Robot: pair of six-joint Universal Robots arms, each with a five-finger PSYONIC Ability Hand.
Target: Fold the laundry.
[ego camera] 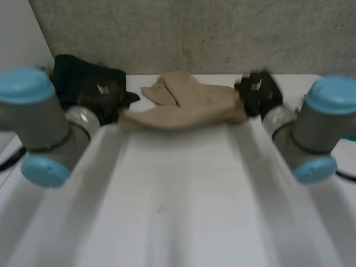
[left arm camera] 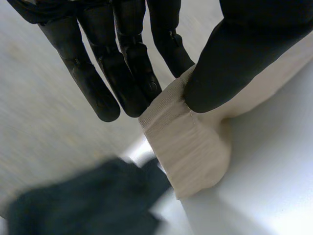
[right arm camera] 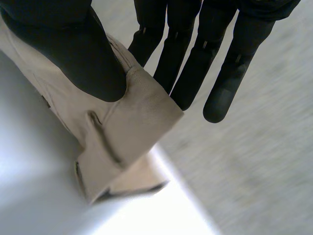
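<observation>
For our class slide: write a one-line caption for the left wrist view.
Left hand pinches a hemmed end of the beige cloth between thumb and fingers, a dark garment lying nearby.

text: none readable | white patch on left hand point(ego camera: 102, 94), right hand point(ego camera: 258, 93): too blurred to read

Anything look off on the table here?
Nothing damaged. The tan cloth is bunched and creased between the left hand and right hand, each pinching one end. A dark garment lies heaped beside the left hand.
</observation>
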